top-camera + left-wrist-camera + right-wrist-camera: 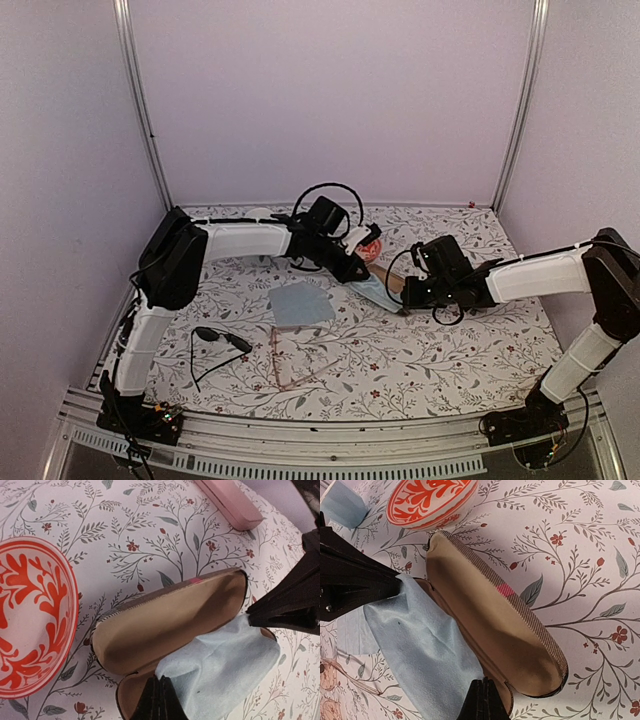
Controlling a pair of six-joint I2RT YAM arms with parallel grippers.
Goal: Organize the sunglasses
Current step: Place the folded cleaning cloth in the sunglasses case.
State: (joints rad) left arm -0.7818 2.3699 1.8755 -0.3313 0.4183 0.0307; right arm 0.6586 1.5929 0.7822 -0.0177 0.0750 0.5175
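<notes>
The black sunglasses (222, 339) lie near the front left of the table, and the thin pinkish pair (292, 362) lies just right of them. Both pairs are far from the grippers. At mid-table the brown case (170, 620) (490, 625) lies open, showing its tan lining. A blue cloth (225, 665) (420, 645) drapes over its lower half. My left gripper (160, 692) (360, 274) is shut on one corner of that cloth. The right gripper (484, 696) (404, 304) is shut on the cloth's opposite edge, beside the case rim.
A red-and-white patterned bowl (370, 247) (30, 615) stands just behind the case. A pink oblong case (230, 502) lies to the right of the brown case. A second blue cloth (300, 303) lies flat left of the case. White walls close the table on three sides.
</notes>
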